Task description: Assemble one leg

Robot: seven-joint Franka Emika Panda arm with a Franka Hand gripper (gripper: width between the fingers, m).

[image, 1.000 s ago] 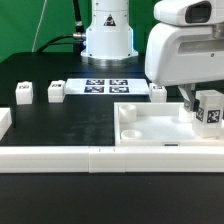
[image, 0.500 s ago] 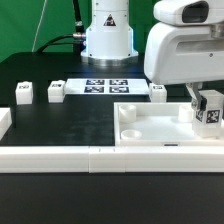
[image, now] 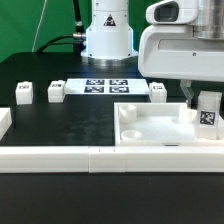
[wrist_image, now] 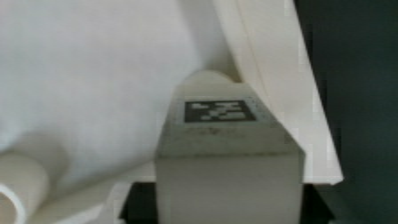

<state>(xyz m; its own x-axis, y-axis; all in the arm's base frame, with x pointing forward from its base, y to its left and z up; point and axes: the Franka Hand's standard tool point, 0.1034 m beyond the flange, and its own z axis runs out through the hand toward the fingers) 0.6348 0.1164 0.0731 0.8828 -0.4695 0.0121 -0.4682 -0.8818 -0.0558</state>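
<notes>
My gripper (image: pixel 205 106) is shut on a leg (image: pixel 208 116), a small white post with a black-and-white tag. It holds the leg upright over the near right corner of the large white tray-like panel (image: pixel 150 131). In the wrist view the leg (wrist_image: pixel 221 150) fills the space between the dark fingers (wrist_image: pixel 144 202), with the gripper (wrist_image: pixel 228 208) closed round it and the panel's rim (wrist_image: pixel 267 60) just beyond. I cannot tell whether the leg touches the panel. Three more legs (image: pixel 24 93) (image: pixel 56 91) (image: pixel 158 92) stand on the black table.
The marker board (image: pixel 105 86) lies at the back in front of the arm's base (image: pixel 108 40). A white L-shaped rail (image: pixel 60 158) runs along the table's front. A round peg (wrist_image: pixel 22 185) of the panel shows in the wrist view.
The gripper has stayed at the same height over the panel's corner, and the hand has shifted slightly to the exterior view's left. The loose legs have not moved.
</notes>
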